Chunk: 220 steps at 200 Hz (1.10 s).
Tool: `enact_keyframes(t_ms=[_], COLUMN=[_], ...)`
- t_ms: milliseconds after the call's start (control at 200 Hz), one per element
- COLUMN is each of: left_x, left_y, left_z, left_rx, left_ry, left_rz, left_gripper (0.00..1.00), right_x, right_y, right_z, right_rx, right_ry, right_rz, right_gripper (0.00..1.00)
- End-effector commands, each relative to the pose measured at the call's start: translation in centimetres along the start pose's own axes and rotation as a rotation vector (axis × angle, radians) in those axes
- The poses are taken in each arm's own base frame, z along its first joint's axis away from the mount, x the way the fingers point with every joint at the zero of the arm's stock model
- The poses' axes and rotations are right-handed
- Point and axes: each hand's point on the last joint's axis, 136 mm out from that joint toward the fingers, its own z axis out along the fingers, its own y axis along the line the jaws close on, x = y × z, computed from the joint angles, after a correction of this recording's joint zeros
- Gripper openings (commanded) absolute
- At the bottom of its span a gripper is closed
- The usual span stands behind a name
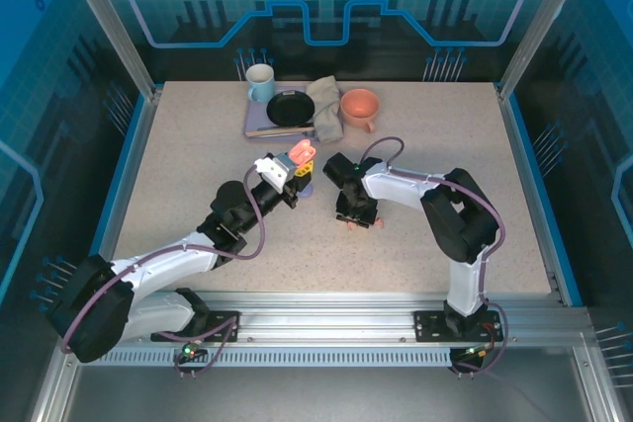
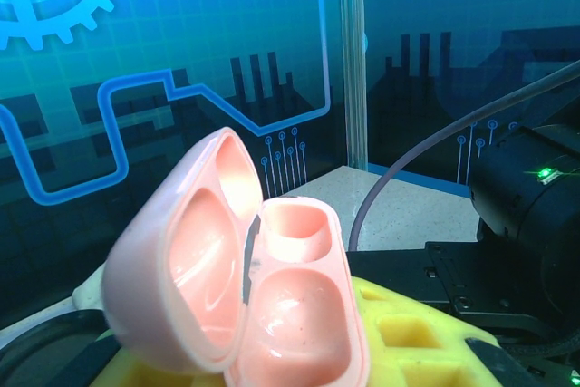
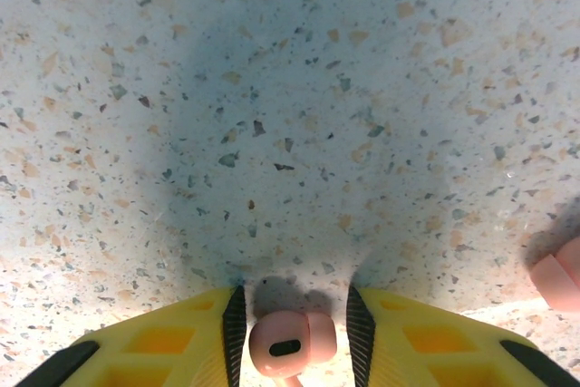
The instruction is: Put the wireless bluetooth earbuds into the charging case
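My left gripper point(image 1: 288, 181) is shut on the pink charging case point(image 1: 300, 157) and holds it above the table. In the left wrist view the charging case point(image 2: 299, 314) stands open, its lid point(image 2: 177, 269) swung to the left and both wells empty, with my left gripper point(image 2: 272, 360) around its base and a yellow finger point(image 2: 408, 333) beside it. My right gripper point(image 1: 356, 216) points straight down at the table. Its jaws point(image 3: 294, 301) stand open on either side of a salmon-pink earbud point(image 3: 290, 342) lying on the table, with small gaps at both pads. Another pink earbud point(image 3: 557, 283) lies at the right edge.
At the back of the table sit a light blue mug point(image 1: 260, 81), a black pan point(image 1: 290, 108), a grey cloth point(image 1: 324, 106) and a salmon cup point(image 1: 359, 106). A small lavender object point(image 1: 306, 188) lies below the held case. The right arm point(image 2: 530, 215) is close to the case.
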Motion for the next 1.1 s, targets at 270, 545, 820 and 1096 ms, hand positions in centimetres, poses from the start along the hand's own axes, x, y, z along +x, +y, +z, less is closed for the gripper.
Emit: enact_keyframes(t_ms=[270, 545, 820, 1096], left_x=[-1.64, -1.66, -1.64, -1.71], left_y=[0.06, 0.02, 0.01, 0.04], left_z=[0.12, 0.3, 0.37, 0.31], left_rx=[0.013, 0.015, 0.017, 0.015], left_ry=[-0.043, -0.043, -0.042, -0.044], left_rz=[-0.013, -0.015, -0.016, -0.017], left_gripper=[0.0, 0.0, 0.0, 0.0], right_x=[0.88, 1.09, 1.41, 1.59], right_y=[-0.85, -0.64, -0.47, -0.09], right_z=[1.37, 1.4, 1.44, 1.39], right_rx=[0.003, -0.004, 0.0, -0.003], right_ry=[0.041, 0.045, 0.051, 0.051], right_rz=[0.043, 0.029, 0.019, 0.013], right_gripper=[0.33, 0.33, 0.35, 0.27])
